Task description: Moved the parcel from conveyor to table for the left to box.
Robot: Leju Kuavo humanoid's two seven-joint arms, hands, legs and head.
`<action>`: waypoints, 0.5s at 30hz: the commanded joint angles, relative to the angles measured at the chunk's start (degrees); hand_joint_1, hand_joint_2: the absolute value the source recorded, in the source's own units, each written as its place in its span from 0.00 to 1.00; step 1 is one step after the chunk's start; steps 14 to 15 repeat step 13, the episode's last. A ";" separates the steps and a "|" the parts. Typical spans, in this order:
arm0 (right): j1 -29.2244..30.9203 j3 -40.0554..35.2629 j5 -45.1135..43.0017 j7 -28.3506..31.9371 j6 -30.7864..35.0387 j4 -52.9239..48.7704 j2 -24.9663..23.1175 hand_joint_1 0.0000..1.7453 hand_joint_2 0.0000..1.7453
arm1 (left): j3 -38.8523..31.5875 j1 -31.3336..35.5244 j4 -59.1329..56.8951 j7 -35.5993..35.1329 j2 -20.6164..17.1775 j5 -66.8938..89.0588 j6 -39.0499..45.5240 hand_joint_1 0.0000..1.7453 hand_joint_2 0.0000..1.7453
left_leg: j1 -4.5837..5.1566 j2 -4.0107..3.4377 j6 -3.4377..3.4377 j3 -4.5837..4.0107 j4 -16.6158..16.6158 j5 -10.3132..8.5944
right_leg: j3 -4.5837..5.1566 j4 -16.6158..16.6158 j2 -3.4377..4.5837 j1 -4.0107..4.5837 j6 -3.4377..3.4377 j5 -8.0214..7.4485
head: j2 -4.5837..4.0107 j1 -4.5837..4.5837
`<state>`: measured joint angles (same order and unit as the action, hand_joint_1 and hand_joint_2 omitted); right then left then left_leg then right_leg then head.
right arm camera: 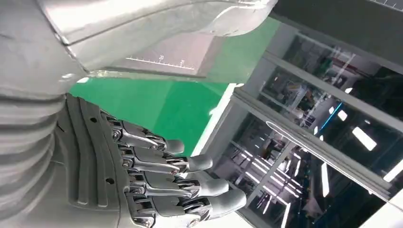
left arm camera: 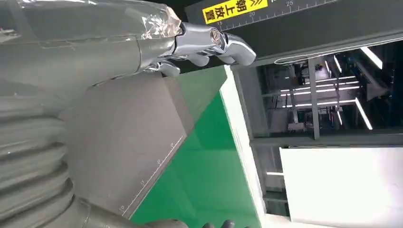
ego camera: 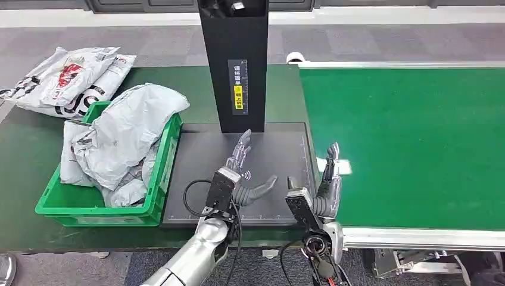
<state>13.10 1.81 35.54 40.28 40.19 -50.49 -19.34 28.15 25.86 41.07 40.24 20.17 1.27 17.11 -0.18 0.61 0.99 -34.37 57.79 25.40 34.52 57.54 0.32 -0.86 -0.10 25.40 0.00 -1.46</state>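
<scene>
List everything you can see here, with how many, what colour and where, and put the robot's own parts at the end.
green crate: one, green, left on the table, stuffed with parcels.
grey parcels: several, count unclear, piled in the crate and spilling over its rim.
printed parcels: a few, white with red and black print, on the table beyond the crate.
scanner post: one, black with a yellow label, upright behind the pad.
black pad: one, under both hands.
conveyor belt: one, green, right side.
left hand: open, over the pad.
right hand: open, at the belt's edge.

Scanner post (ego camera: 233, 59) top cut off
</scene>
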 commanded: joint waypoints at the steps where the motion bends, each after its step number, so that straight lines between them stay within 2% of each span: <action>1: 0.93 3.44 0.00 -0.28 -0.19 1.21 -0.66 0.00 1.00 | 2.70 -1.26 -2.48 -0.24 -0.17 -0.04 0.19 0.00 1.00 | -0.02 -0.07 -0.01 0.27 -0.16 0.04 | -0.28 -0.19 -0.01 0.04 0.03 0.02 | -0.02 0.00; 15: 1.00 3.46 0.27 -0.28 -0.19 1.10 -0.66 0.00 1.00 | 1.82 -1.45 -2.33 -0.24 -0.17 -0.50 -0.16 0.00 1.00 | -0.02 -0.08 -0.01 0.26 -0.14 0.05 | -0.26 -0.16 0.00 0.04 0.02 0.02 | 0.00 0.00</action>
